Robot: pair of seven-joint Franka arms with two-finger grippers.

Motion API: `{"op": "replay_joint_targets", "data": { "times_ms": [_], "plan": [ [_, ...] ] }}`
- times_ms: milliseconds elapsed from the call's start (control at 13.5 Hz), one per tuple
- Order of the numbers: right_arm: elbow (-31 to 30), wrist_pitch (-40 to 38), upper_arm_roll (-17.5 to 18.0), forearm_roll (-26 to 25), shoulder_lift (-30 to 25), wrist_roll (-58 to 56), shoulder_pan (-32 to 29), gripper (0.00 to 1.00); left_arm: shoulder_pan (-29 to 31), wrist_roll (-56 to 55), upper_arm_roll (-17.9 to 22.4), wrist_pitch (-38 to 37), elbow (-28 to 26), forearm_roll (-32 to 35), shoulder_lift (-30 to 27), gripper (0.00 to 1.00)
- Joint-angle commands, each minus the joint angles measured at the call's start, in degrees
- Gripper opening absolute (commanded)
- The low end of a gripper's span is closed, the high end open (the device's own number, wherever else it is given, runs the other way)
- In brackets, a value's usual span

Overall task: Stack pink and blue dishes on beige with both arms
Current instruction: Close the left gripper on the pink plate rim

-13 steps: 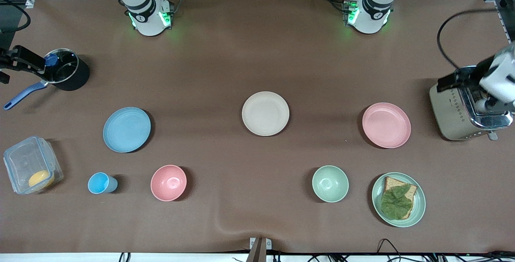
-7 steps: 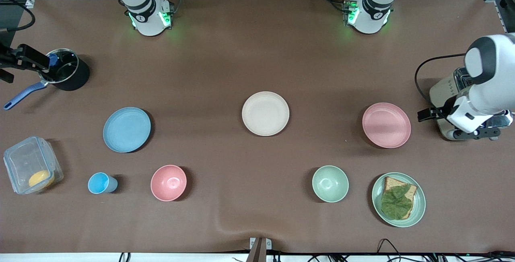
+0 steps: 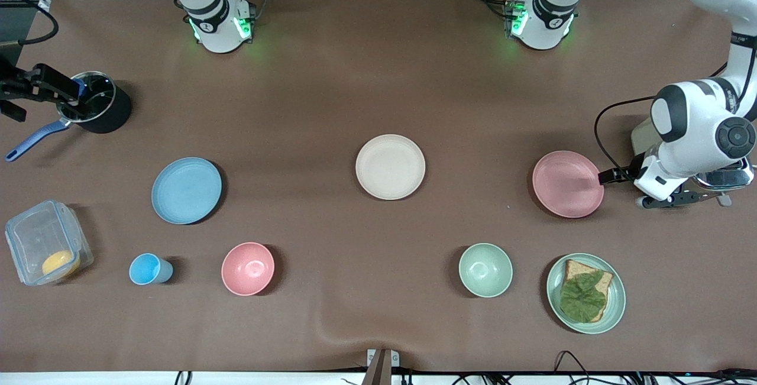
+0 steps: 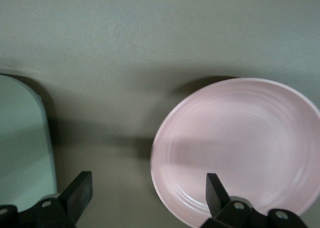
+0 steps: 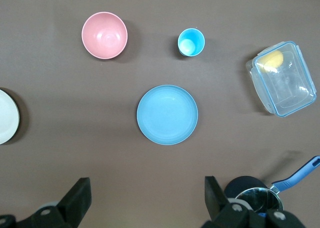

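A brown cloth-covered surface [image 3: 378,77] carried the dishes, and the flat round cream-beige matte plate [image 3: 390,167] at its middle served as the landmark.

Toward the right arm's end from the beige plate, the right end effector [image 3: 29,92] hung high over a black saucepan with a blue handle [image 3: 94,109], its two dark fingers [image 5: 75,200] spread wide with nothing between them. The flat round light-blue matte plate [image 3: 186,190] lay well apart from the beige plate on that same side and slightly nearer the front camera, untouched. Nearer the camera still stood a small blue cup [image 3: 148,269] and a deep pink bowl [image 3: 248,268].

Toward the left arm's end from the beige plate, the flat round pale-pink matte plate [image 3: 568,184] lay on the surface, also well apart. The left end effector [image 3: 609,176] sat low at that plate's rim on the side away from the beige plate, fingers [image 4: 216,188] apart and empty, one fingertip over the rim.

The step in hand appeared to be the left arm's reach for the pink plate. Next, the fingers would probably need to straddle the low rim, pinch it, lift and carry the plate onto the beige one, while the right arm stays high over the saucepan.
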Motion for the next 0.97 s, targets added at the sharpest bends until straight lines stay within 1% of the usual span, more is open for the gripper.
{"op": "replay_joint_targets", "data": {
  "times_ms": [0,74,297,520,743,817,891],
  "plan": [
    [-1.2,-0.2,0.0,-0.2,-1.5,0.4,0.2,1.00,0.3,0.7,-0.7,4.2,0.0,-2.6,3.5,1.00],
    [-1.2,-0.1,-0.1,-0.2,-1.5,0.4,0.2,1.00,0.0,0.7,-0.7,6.2,0.0,-3.6,5.4,1.00],
    [-1.2,-0.3,0.0,-0.1,-1.5,0.4,0.2,1.00,0.3,0.8,-1.3,7.0,-0.1,-3.9,6.1,1.00],
    [-1.2,0.2,0.0,0.1,-1.3,0.4,-0.1,1.00,0.4,0.9,-1.3,7.0,-0.1,-3.9,6.5,0.77],
    [-1.2,0.1,-0.1,0.1,-1.3,0.4,0.0,1.00,0.4,0.9,-1.3,7.1,-0.1,-3.9,7.0,0.59],
    [-1.2,0.1,-0.1,0.1,-1.3,0.4,0.1,1.00,0.4,1.0,-1.3,7.1,-0.1,-3.9,7.1,0.56],
    [-1.2,0.2,-0.1,0.0,-1.3,0.3,0.2,1.00,0.4,0.9,-1.3,7.1,-0.1,-3.9,7.1,0.48]
  ]
}}
